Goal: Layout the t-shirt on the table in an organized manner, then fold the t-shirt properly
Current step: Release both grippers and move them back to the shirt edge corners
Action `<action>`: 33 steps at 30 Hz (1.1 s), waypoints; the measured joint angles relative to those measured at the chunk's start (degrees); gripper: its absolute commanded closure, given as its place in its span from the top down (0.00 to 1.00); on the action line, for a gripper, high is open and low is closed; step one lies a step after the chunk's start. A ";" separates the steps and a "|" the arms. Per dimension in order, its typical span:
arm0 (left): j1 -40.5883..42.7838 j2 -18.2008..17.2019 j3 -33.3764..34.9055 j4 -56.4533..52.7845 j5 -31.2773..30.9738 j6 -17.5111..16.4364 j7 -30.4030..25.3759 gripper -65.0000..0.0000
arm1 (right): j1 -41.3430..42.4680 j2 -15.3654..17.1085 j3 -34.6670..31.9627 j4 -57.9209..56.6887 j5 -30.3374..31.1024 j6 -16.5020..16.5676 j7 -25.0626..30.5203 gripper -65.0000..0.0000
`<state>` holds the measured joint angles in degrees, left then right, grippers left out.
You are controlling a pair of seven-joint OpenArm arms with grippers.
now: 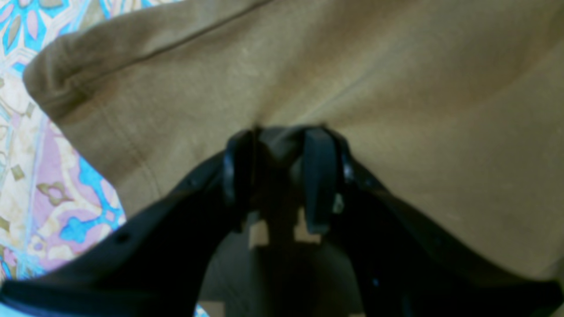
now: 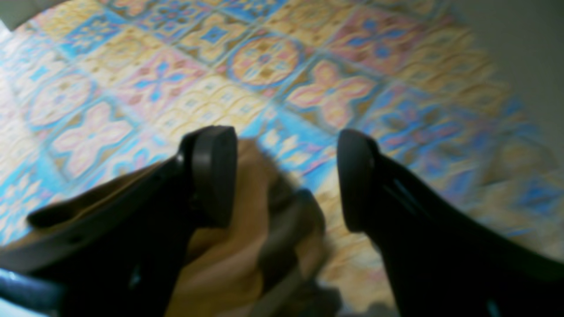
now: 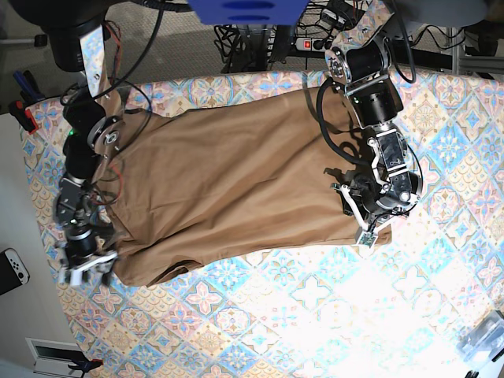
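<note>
Broad tabletop under a cloth of blue, pink and cream tile patterns, running out of frame at the bottom and right of the base view. Spread across its upper middle, the brown t-shirt, mostly flat, with wrinkles along the lower hem and a bunched corner at the lower left. No readable print, brand or writing anywhere on the shirt; no tag to be made out.

On the base view's right, left arm reaching down to the shirt's edge; left gripper with fingers drawn close together, pinching a small fold of brown cloth, creases fanning out from the pinch. Stitched hem and a rounded corner of the shirt visible at the upper left of the left wrist view, blurred.

On the base view's left, right gripper low at the shirt's lower left corner, fingers set wide apart. Bunched brown cloth lying between them, against the one on the left in the right wrist view, clear of the other. Heavy blur there; lower part of the cloth cut off by the frame.

White game controller beside the tabletop's edge, partly cropped.
</note>
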<state>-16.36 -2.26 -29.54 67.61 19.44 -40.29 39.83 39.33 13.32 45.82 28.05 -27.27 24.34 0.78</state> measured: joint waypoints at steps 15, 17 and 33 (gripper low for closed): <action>3.43 0.57 0.37 15.17 -15.50 0.17 15.93 0.29 | -13.29 0.17 4.94 36.63 7.69 6.08 -26.97 0.51; 3.85 0.42 0.20 15.15 -14.99 0.17 16.24 0.29 | -13.94 0.52 4.63 42.47 9.79 6.54 -28.44 0.51; 16.26 1.40 5.14 39.65 -23.71 0.13 17.18 0.30 | -44.19 -7.50 6.88 68.13 30.97 6.60 -51.08 0.51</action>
<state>-0.10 -0.86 -24.40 107.26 -4.27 -40.16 57.01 -4.86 5.82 52.71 96.18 3.70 30.94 -50.30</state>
